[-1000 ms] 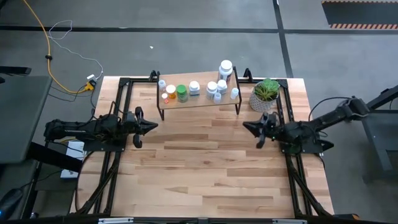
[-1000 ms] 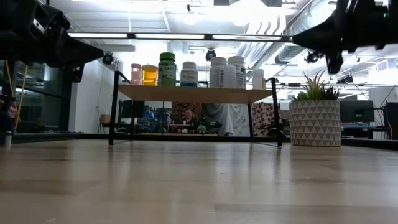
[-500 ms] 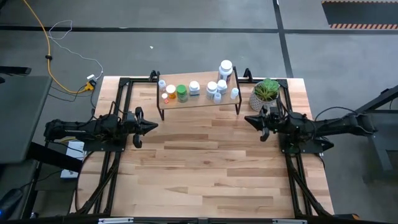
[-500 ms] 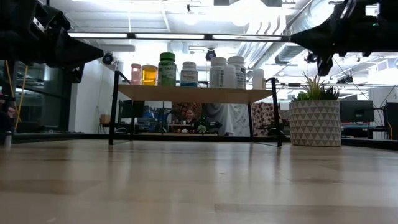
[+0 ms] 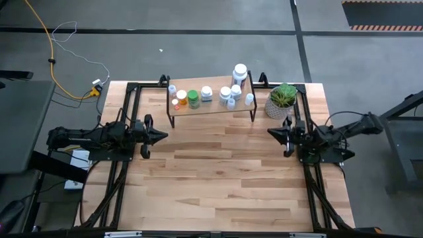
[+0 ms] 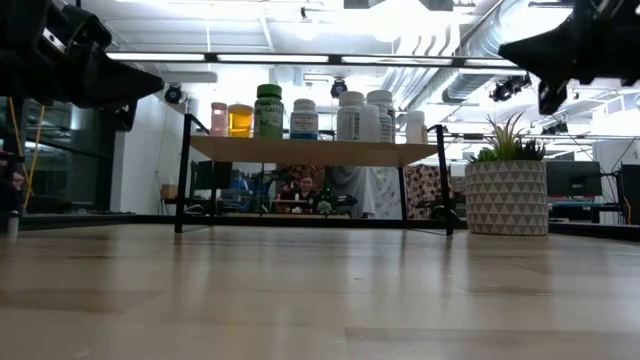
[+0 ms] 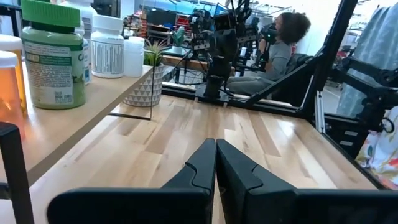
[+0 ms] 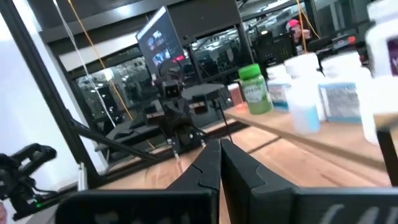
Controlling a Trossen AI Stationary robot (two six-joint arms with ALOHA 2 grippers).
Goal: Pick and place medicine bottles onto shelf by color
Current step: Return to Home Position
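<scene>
Medicine bottles (image 5: 207,93) all stand on the shelf (image 5: 211,108) at the far middle of the table (image 5: 218,178). Going left to right: my left gripper (image 5: 164,134) hovers over the left side, fingers pressed together, nothing in them. On the shelf there's a small white one, two orange bottles (image 5: 181,96), the green bottle (image 5: 192,99), then a bunch of white ones. The potted plant (image 5: 283,98) sits just right of the shelf. My right gripper (image 5: 270,131) hangs on the near side of it, fingers pressed together too, empty.
</scene>
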